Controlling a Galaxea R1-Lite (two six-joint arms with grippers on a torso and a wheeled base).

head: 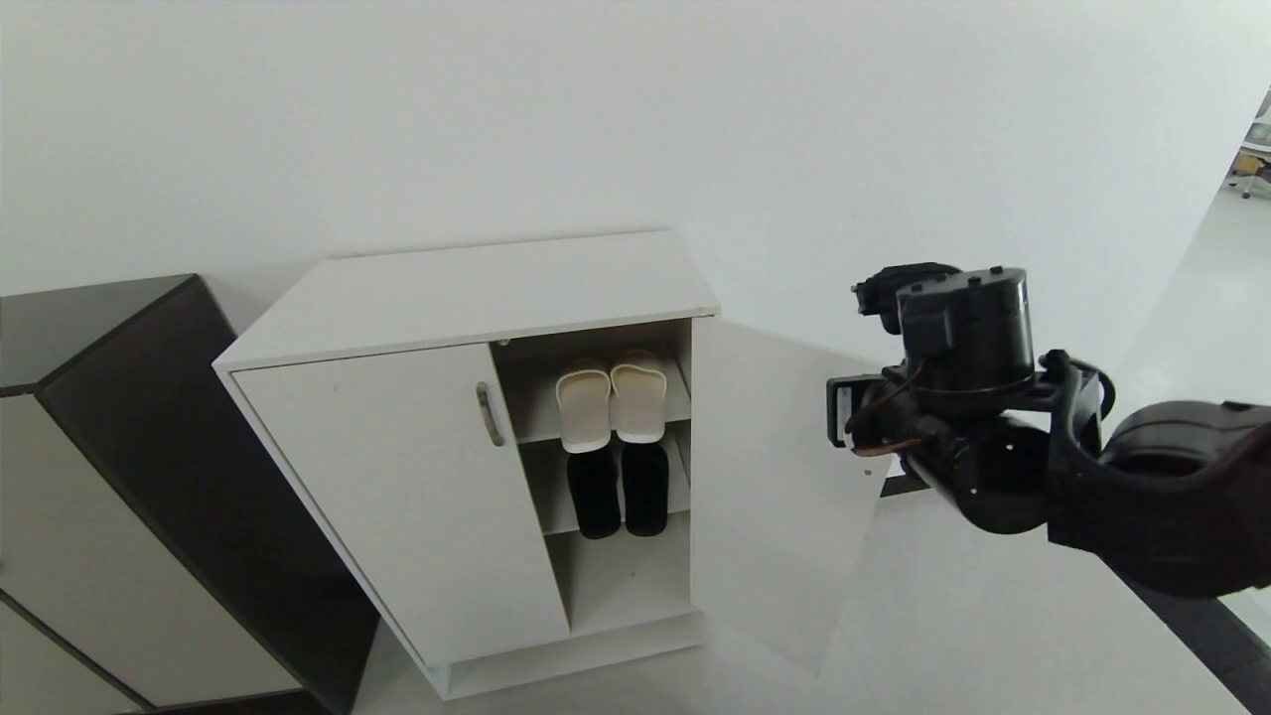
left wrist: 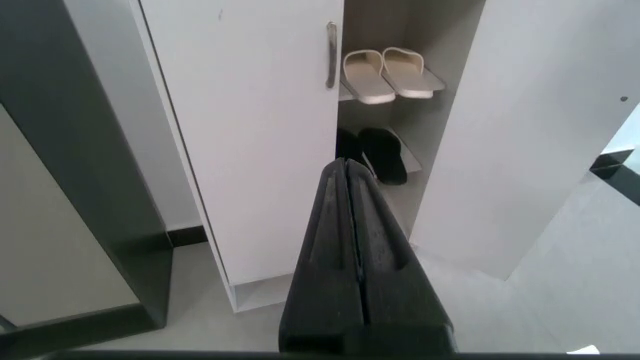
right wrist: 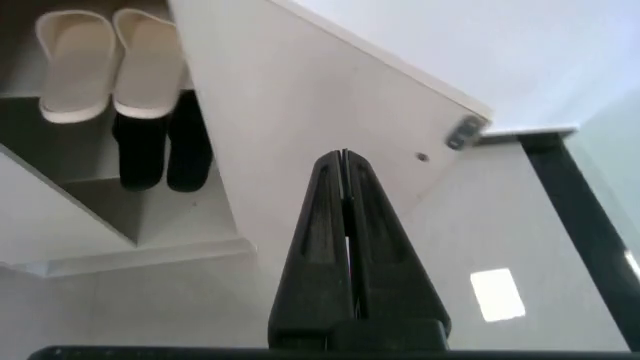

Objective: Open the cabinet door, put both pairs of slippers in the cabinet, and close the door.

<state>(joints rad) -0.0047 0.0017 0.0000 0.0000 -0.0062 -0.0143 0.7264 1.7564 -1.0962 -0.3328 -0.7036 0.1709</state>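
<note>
The white pair [head: 611,402] of slippers lies on the top shelf [head: 677,397] of the cabinet [head: 467,288] and the black pair [head: 618,492] on the shelf below [head: 678,497]. That makes two pairs, four slippers, so loading looks done. What's left, I'd say, is closing the right door [head: 775,477], which stands swung wide beside the shut left door [head: 397,487]. The right end effector [right wrist: 345,160] is near that open door's outer edge, the left end effector [left wrist: 347,165] on the cabinet's near side, both closed and empty.
</note>
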